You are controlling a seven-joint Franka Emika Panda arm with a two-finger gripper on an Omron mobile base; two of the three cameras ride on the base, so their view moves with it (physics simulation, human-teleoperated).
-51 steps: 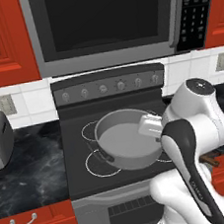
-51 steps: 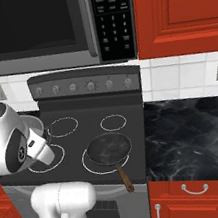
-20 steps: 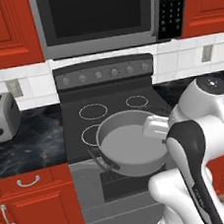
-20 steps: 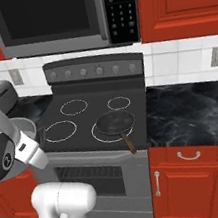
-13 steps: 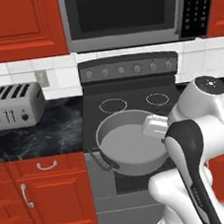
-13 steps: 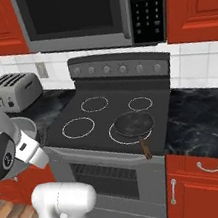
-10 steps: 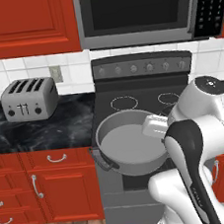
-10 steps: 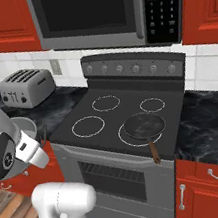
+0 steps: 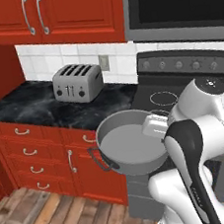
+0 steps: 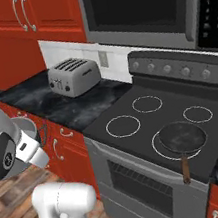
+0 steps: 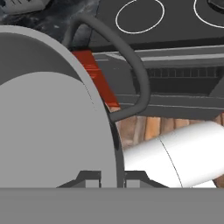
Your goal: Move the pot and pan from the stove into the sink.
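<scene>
My fingers (image 11: 109,177) are clamped on the rim of the pot (image 9: 130,146), one tip (image 11: 89,178) on the inside of the wall and the other on the outside, so the thin grey edge runs straight up between them in the hand view. The pot hangs off the stove, carried in the air in front of the red lower cabinets (image 9: 38,160) and above the wooden floor (image 9: 63,222), roughly level, with its pale inside showing. One dark loop handle (image 9: 97,158) points toward the cabinets on the far side from my grip; the other curves right past my fingers in the hand view, over the oven front. The pan (image 10: 182,138) sits on the stove (image 10: 156,123), over the near right ring, with its brown handle (image 10: 185,168) pointing out past the front edge of the cooktop. The other three rings are bare. On the dark marbled counter (image 9: 39,110) left of the stove stands a silver four-slot toaster (image 9: 77,82), against the white tiled wall and well apart from the pot. A microwave (image 10: 138,4) hangs above the stove.
</scene>
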